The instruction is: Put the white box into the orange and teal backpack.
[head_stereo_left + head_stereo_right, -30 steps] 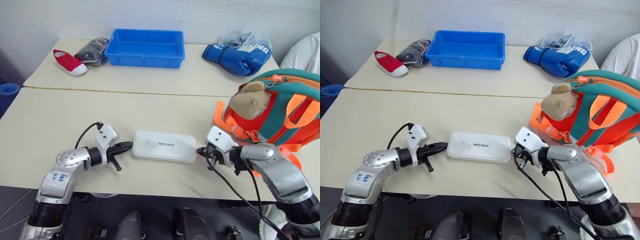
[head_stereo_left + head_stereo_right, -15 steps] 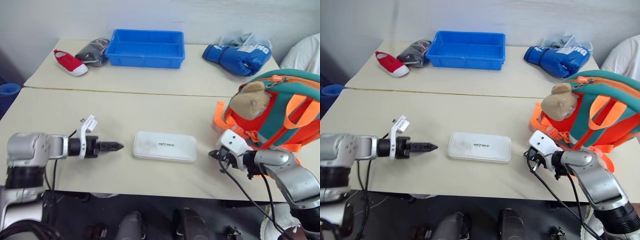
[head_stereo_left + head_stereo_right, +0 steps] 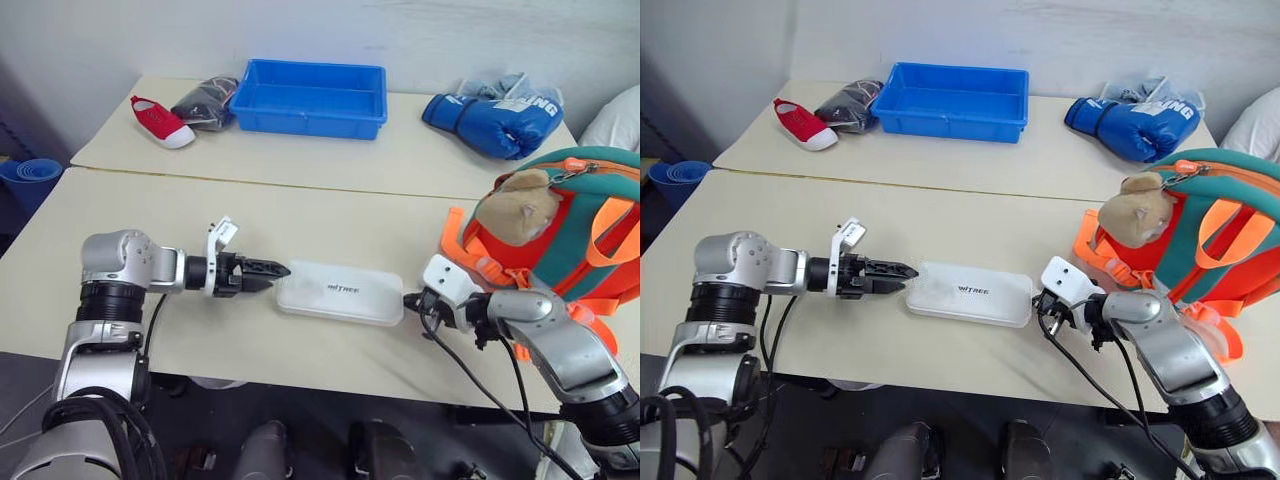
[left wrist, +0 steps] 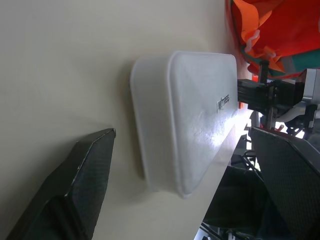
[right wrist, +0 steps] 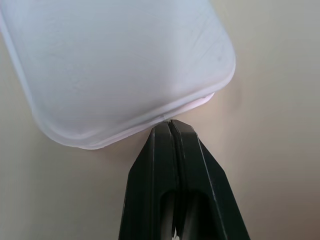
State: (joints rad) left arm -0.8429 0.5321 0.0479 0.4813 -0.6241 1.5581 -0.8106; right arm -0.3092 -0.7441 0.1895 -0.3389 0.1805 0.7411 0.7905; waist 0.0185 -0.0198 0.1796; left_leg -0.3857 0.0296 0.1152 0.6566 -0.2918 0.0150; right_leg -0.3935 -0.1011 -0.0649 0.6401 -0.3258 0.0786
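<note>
Beige table (image 3: 300,215) | white box (image 3: 340,292) flat near front edge, backpack (image 3: 560,235) upright at its 3 o'clock | left gripper (image 3: 272,272) fingers spread at box's 9 o'clock end | right gripper (image 5: 171,131) pressed together, tip touching its 3 o'clock end

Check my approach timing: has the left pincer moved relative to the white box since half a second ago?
Yes. The left pincer has closed the gap toward the white box and now sits at the box's left end, jaws open.

white box (image 3: 340,292) lid is showing small dark "UNITREE" lettering; blue boxing glove (image 3: 492,112) is showing white letters ending "ING".
</note>
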